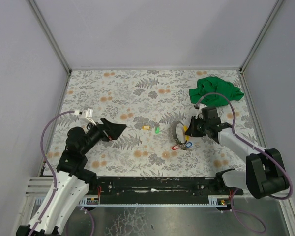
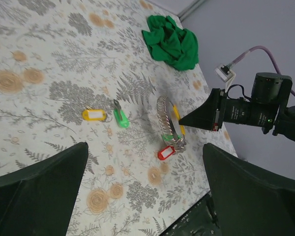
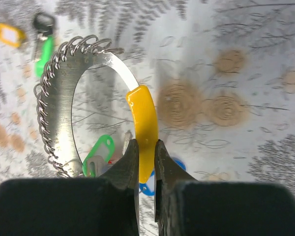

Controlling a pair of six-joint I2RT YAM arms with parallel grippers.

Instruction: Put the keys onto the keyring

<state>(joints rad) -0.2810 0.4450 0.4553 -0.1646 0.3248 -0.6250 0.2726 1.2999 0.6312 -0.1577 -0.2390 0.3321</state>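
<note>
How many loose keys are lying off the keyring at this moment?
2. In the top view, the yellow-tagged key lies left of the keyring. The green-tagged key lies between them, touching neither. The ring could be hiding more.

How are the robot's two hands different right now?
The left hand is wide open and empty; the right hand is pinched shut on the yellow piece of the keyring. The left hand hangs off to one side, apart from the keyring; the right hand is right at it. Both are dark, two-fingered hands.
</note>
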